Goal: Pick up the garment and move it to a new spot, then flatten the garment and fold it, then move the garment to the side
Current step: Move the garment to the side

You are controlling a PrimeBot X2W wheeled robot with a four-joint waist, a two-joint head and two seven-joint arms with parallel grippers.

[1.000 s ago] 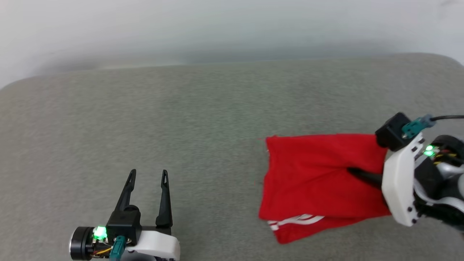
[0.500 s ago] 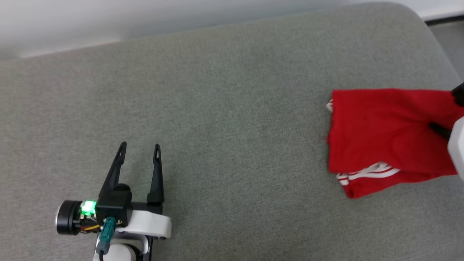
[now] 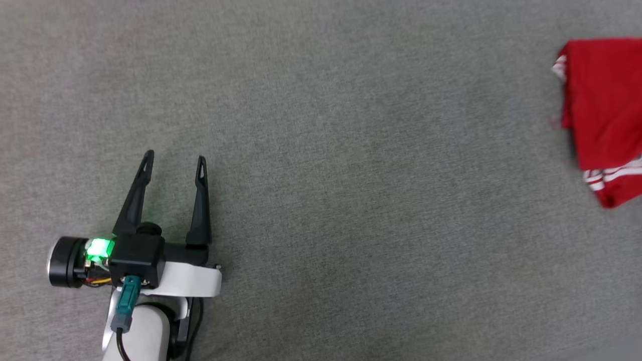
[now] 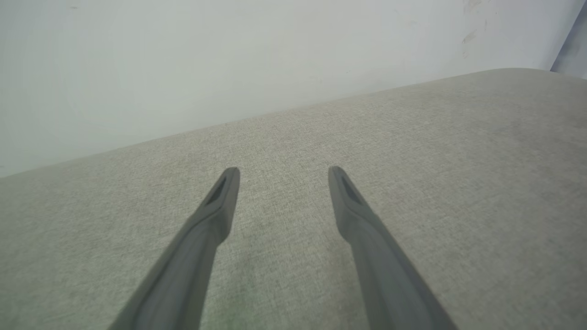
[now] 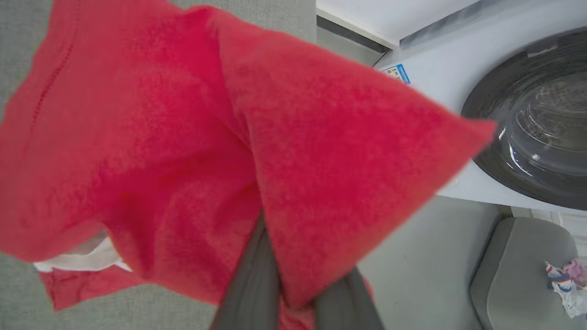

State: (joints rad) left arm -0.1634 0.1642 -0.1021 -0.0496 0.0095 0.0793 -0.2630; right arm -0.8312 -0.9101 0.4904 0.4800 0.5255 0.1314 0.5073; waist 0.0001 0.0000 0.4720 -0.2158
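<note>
The garment (image 3: 604, 108) is a red shirt with red-and-white striped trim, folded over on itself at the right edge of the head view and cut off by the frame. In the right wrist view the garment (image 5: 192, 151) hangs bunched, with a white bit at its lower left. My right gripper (image 5: 293, 293) is shut on a fold of it, the fingertips buried in the cloth. My left gripper (image 3: 174, 158) stands open and empty at the lower left over the grey fabric surface (image 3: 351, 200), far from the garment. The left gripper (image 4: 283, 172) has nothing between its fingers in its wrist view.
A white wall (image 4: 229, 55) rises behind the grey surface's far edge. Beyond the surface's side stands a white washing machine (image 5: 440, 68) with a dark round door. A small grey cushion (image 5: 518, 270) on the floor carries a crumpled light cloth (image 5: 564, 279).
The head camera has tilted down and the wall has left its view. The garment has travelled right, away from the left gripper, and the right gripper has passed out of the head view.
</note>
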